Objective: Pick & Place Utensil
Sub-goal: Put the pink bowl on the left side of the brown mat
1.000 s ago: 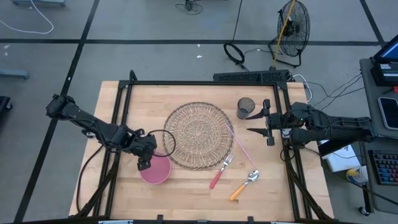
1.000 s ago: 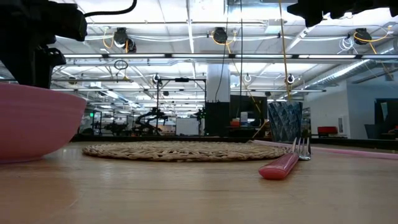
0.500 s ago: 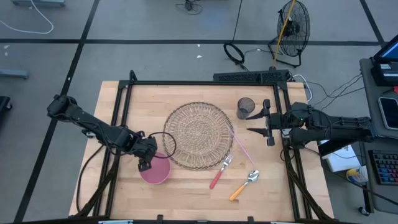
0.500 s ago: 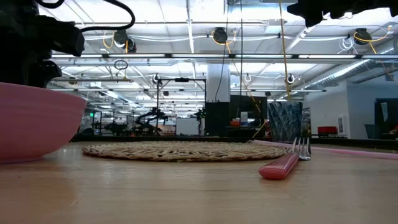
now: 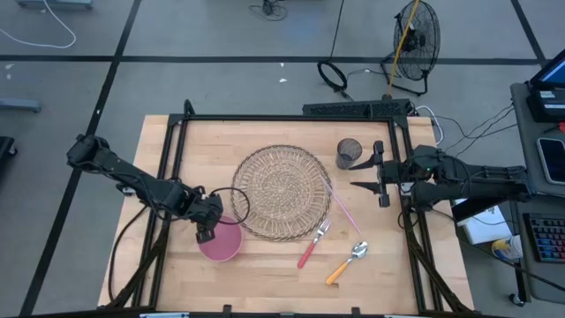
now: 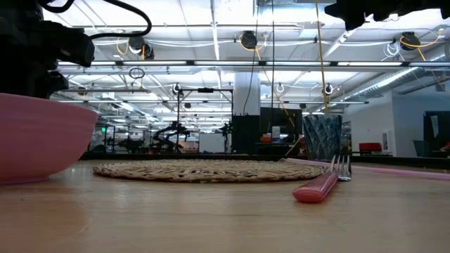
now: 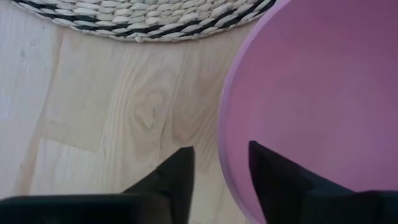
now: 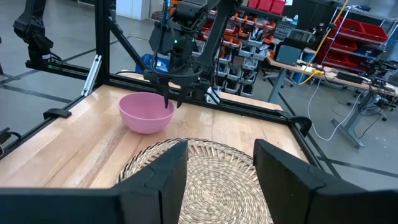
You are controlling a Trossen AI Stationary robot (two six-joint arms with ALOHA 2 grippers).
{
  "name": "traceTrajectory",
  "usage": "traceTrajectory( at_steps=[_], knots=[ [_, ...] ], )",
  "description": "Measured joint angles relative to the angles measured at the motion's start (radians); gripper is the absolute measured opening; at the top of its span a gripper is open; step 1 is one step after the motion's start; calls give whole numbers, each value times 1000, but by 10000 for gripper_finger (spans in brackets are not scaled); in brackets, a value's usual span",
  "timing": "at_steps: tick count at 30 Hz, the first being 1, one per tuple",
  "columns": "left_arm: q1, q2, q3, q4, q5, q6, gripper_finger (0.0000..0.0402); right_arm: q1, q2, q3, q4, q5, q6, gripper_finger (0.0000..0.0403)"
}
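Left gripper (image 5: 206, 231), fingers apart astride the pink bowl's (image 5: 221, 240) rim — fork (image 5: 312, 245) and spoon (image 5: 346, 262) beyond the bowl untouched, placing undone.

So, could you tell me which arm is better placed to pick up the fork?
Right, probably. The right hand hangs open on the side where the fork lies, while the left hand straddles the bowl rim.

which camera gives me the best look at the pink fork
The high view: the pink-handled fork shows whole from above, tines by the woven mat, beside the orange-handled spoon. The low view shows it side-on, foreshortened. Neither wrist view shows it.
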Motion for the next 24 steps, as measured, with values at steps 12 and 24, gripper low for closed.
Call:
traceTrajectory(
  at_steps=[12,24],
  knots=[
    [0,0,0,0,0,-15,81,0,0,0,0,0,-1,172],
    [0,0,0,1,1,-24,27,0,0,0,1,0,-1,169]
  ],
)
